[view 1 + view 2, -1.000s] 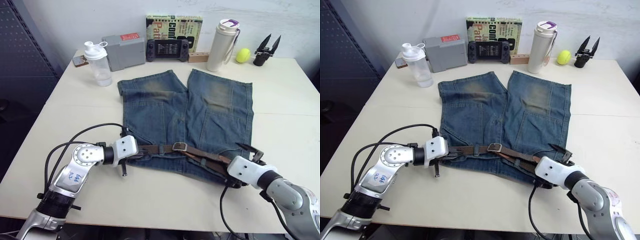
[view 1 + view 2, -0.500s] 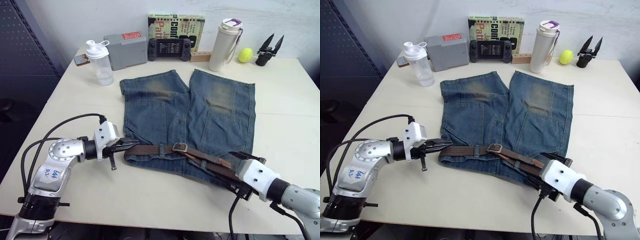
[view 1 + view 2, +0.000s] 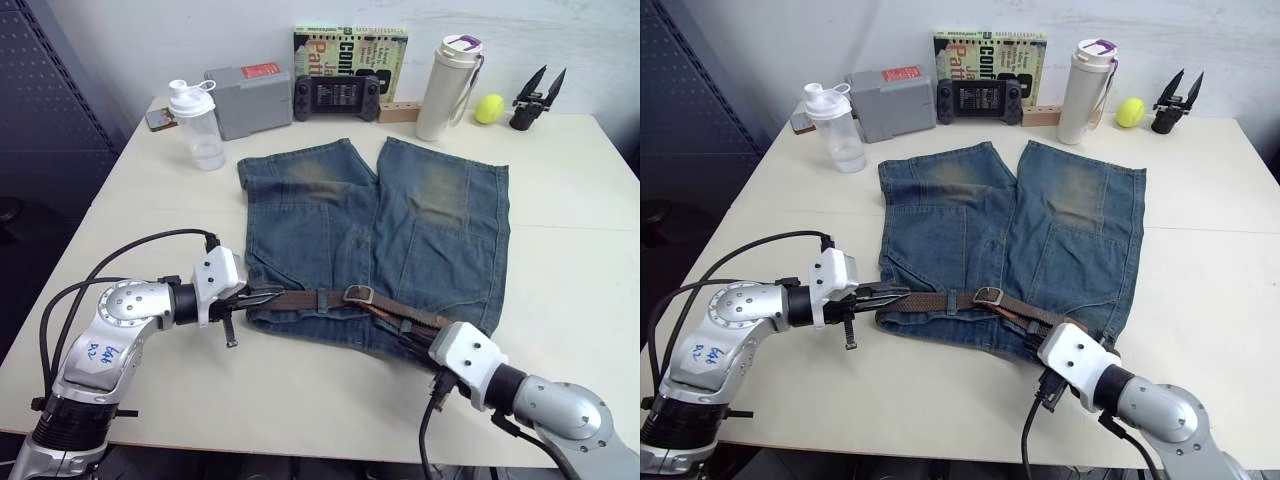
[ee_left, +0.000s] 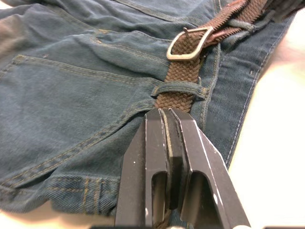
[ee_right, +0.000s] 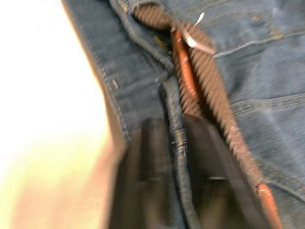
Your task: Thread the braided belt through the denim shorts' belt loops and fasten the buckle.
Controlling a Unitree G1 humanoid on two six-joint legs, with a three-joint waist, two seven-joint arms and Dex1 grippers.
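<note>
The denim shorts (image 3: 400, 220) lie flat mid-table, waistband toward me. The braided belt (image 3: 310, 298) runs along the waistband, its buckle (image 3: 359, 293) near the middle, the rest trailing right. My left gripper (image 3: 270, 297) is at the waistband's left end, shut on the belt. In the left wrist view its fingers (image 4: 155, 138) pinch the strap just short of a belt loop (image 4: 178, 89), with the buckle (image 4: 189, 43) beyond. My right gripper (image 5: 174, 124) is at the waistband's right part, its fingers closed on a denim edge, the belt (image 5: 209, 90) beside them.
Along the table's back edge stand a clear shaker bottle (image 3: 197, 125), a grey box (image 3: 247, 100), a game console (image 3: 335, 97), a book (image 3: 350, 45), a white thermos (image 3: 445, 88), a tennis ball (image 3: 487, 108) and a black clip tool (image 3: 532, 95).
My right gripper was open at the shorts' right waist corner; it has slid left along the waistband and closed on the denim. My left gripper rose a little with the belt end.
</note>
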